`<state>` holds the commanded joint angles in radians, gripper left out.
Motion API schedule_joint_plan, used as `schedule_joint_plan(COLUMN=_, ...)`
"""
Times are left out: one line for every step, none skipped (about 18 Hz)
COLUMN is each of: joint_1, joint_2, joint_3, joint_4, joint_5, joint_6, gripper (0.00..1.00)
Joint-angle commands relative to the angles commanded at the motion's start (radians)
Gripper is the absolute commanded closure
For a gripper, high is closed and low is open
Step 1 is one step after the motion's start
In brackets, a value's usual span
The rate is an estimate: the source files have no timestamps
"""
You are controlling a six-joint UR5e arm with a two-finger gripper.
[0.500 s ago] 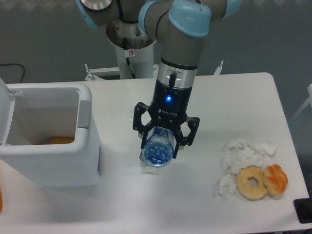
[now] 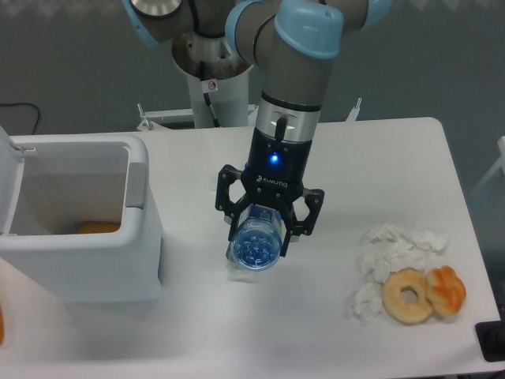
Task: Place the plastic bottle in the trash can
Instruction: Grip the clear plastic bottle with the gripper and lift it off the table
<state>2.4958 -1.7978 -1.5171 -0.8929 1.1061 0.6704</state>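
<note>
Blue-tinted clear plastic bottle (image 2: 256, 243), dimpled base, centre frame; black end effector (image 2: 263, 224); white trash can (image 2: 75, 229) left; white tabletop (image 2: 379, 158); tan donut (image 2: 408, 295), white tissues (image 2: 394, 249) lower right.
</note>
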Motion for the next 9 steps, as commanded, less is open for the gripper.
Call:
schedule_joint_plan(joint_1=-0.002, joint_2=-0.003, joint_3=0.000, joint_4=0.006, joint_5=-0.012, joint_6=-0.006, gripper=0.25)
schedule_joint_plan(joint_1=-0.003, joint_2=-0.003, joint_3=0.003, joint_4=0.011, joint_5=-0.018, joint_6=-0.017, gripper=0.25)
schedule_joint_plan(joint_1=-0.003, joint_2=-0.003, joint_3=0.009, joint_4=0.011, joint_5=-0.020, joint_6=-0.021, gripper=0.25)
schedule_joint_plan(joint_1=-0.003, joint_2=-0.003, joint_3=0.011, joint_4=0.011, joint_5=-0.026, joint_6=-0.023, gripper=0.25)
schedule_joint_plan(joint_1=0.000, joint_2=-0.002, joint_3=0.011, joint_4=0.011, joint_5=-0.043, joint_6=-0.023, gripper=0.25)
schedule_joint_plan(joint_1=0.000, joint_2=0.000, joint_3=0.012, joint_4=0.011, joint_5=-0.063, joint_6=-0.026, gripper=0.25)
schedule_joint_plan(joint_1=0.000, joint_2=0.003, joint_3=0.012, joint_4=0.011, joint_5=-0.074, joint_6=-0.044, gripper=0.25)
schedule_joint_plan(joint_1=-0.002, joint_2=0.006, joint_3=0.012, joint_4=0.011, joint_5=-0.075, joint_6=-0.079, gripper=0.25)
schedule_joint_plan(joint_1=-0.003, joint_2=0.014, joint_3=0.017, joint_4=0.011, joint_5=-0.074, joint_6=-0.113, gripper=0.25)
